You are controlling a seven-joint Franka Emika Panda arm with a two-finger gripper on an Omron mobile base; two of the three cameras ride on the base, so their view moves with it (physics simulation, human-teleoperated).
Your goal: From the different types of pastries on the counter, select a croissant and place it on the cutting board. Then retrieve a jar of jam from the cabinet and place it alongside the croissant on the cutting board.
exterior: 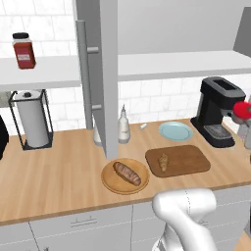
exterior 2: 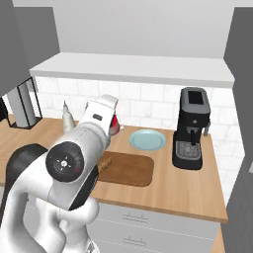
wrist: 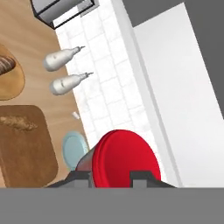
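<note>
The claw [wrist: 112, 175] is clenched on the jam jar [wrist: 124, 158], whose red lid sits between the finger tips at the bottom of the hand view. In the left base view the jar [exterior: 241, 111] hangs at the right edge, above the counter [exterior: 59, 171] beside the coffee machine [exterior: 218, 110]. The cutting board [exterior: 179, 159], with the croissant [exterior: 163, 161] on its left part, lies down and to the left of the jar. The board's free right half is the nearer landing spot.
</note>
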